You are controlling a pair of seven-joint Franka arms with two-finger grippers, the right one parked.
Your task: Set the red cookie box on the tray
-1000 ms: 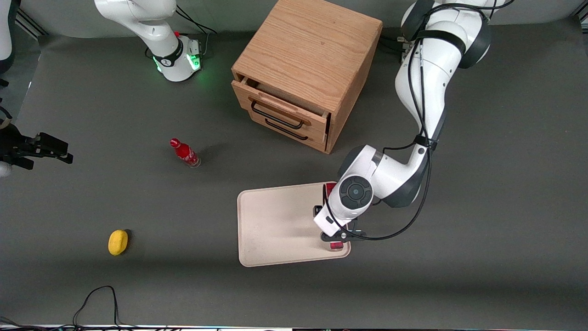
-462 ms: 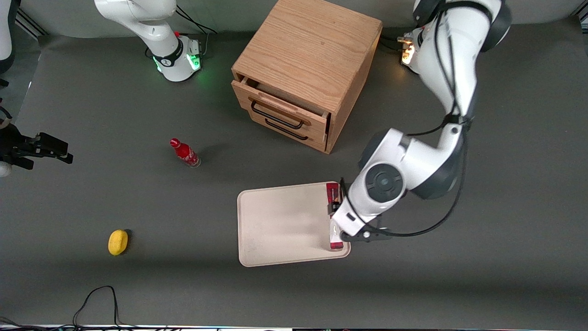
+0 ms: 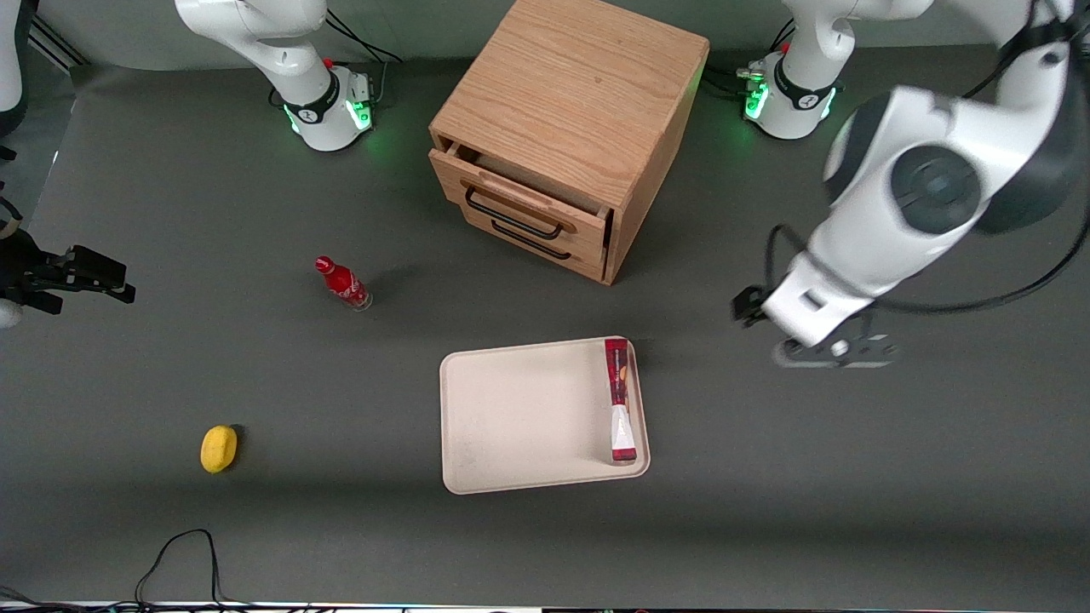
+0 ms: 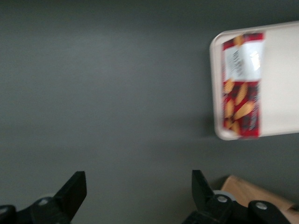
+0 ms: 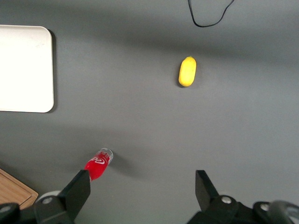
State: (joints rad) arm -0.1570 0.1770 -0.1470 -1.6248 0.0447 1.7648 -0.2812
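Observation:
The red cookie box stands on its long thin edge in the pale beige tray, along the tray's rim toward the working arm's end. In the left wrist view the box shows its red printed face with a white patch, inside the tray. My left gripper is raised above bare table, well away from the tray toward the working arm's end. Its fingers are spread wide with nothing between them, and the gripper is open and empty.
A wooden drawer cabinet stands farther from the front camera than the tray, its top drawer slightly open. A small red bottle and a yellow lemon lie toward the parked arm's end. A black cable loops near the front edge.
My gripper was down at the cookie box on the tray. It has let go, risen and moved away toward the working arm's end. The box stays on the tray.

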